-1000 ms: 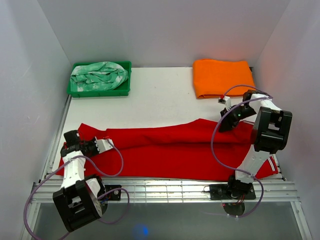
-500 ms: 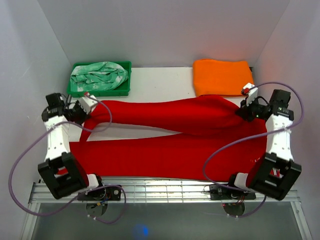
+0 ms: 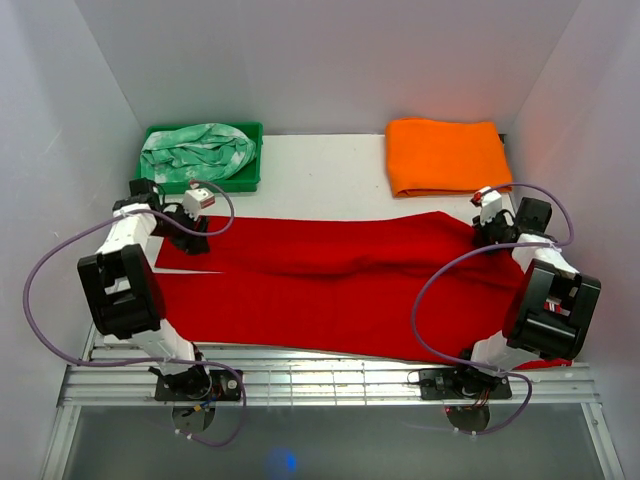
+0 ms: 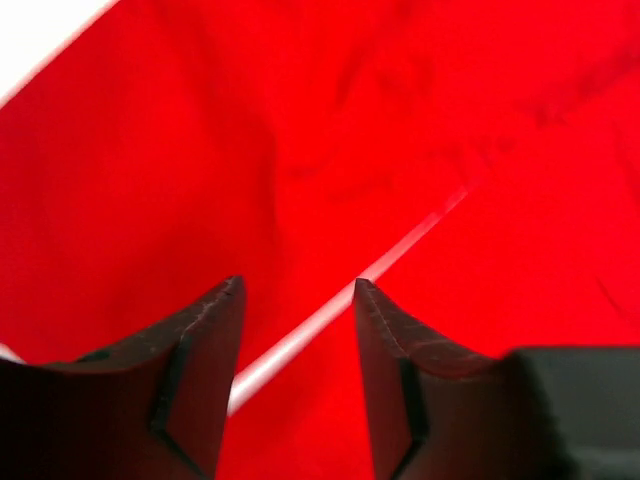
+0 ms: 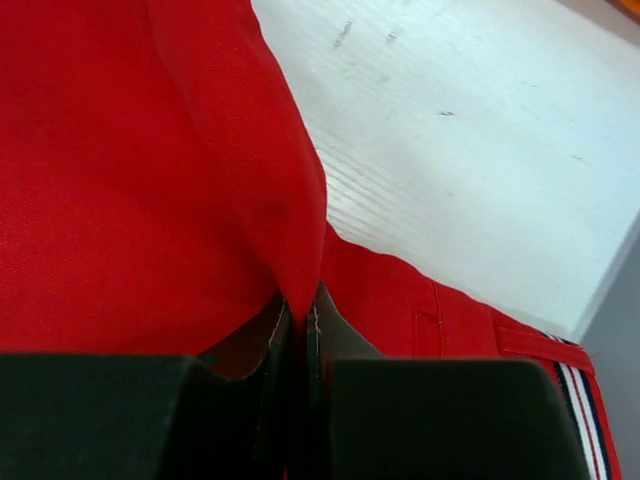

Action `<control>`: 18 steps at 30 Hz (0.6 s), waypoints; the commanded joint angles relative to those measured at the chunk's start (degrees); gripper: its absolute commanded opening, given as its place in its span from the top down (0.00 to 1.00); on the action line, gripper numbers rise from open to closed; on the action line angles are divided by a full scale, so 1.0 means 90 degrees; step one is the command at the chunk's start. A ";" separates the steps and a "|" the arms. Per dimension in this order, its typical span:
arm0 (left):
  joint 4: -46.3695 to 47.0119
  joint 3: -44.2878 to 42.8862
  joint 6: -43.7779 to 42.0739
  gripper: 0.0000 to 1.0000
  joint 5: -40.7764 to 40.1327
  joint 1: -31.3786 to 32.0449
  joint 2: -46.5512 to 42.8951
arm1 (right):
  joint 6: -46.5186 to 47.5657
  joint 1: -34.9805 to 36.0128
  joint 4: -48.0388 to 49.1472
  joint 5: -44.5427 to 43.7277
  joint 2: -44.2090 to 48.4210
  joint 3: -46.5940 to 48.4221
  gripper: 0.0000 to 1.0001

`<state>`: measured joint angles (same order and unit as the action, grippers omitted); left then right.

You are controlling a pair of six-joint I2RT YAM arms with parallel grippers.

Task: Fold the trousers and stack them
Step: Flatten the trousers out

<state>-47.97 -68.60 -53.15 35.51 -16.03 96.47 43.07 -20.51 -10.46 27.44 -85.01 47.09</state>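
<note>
The red trousers [image 3: 340, 280] lie spread across the white table [image 3: 320, 180], the legs side by side, waistband at the right. My left gripper [image 3: 196, 232] hovers over their far left corner. In the left wrist view it [image 4: 298, 290] stands open with nothing between its fingers, red cloth [image 4: 150, 150] and a thin strip of table beneath. My right gripper [image 3: 486, 236] sits at the far right edge of the trousers. The right wrist view shows it [image 5: 305, 310] shut on a pinched fold of the red cloth [image 5: 120, 180].
A green tray [image 3: 145, 185] holding a mint and white patterned cloth [image 3: 200, 150] stands at the back left. A folded orange cloth [image 3: 445, 155] lies at the back right. White walls close in three sides, and a metal rail [image 3: 330, 380] runs along the front.
Both grippers carried one trouser leg towards the back. The left gripper has opened and let go; the right stays shut on the cloth.
</note>
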 commanded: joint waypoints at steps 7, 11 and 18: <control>0.0788 -0.0365 0.1040 0.30 -0.0507 -0.0836 -0.0534 | 0.0556 -0.0084 0.0138 -0.0647 -0.0280 0.0636 0.89; 0.1227 -0.0590 0.1782 0.30 -0.0693 -0.0826 0.0023 | 0.0518 -0.0016 -0.0019 -0.0559 -0.0427 0.0705 0.68; 0.1617 -0.0660 0.2457 0.41 -0.1140 -0.0388 0.0902 | 0.0078 0.0082 -0.0420 -0.0812 -0.0437 0.1125 0.22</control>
<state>-36.40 -74.52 -35.64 27.86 -21.41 105.08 45.28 -20.12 -12.82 21.63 -89.56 53.52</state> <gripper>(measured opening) 0.604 0.746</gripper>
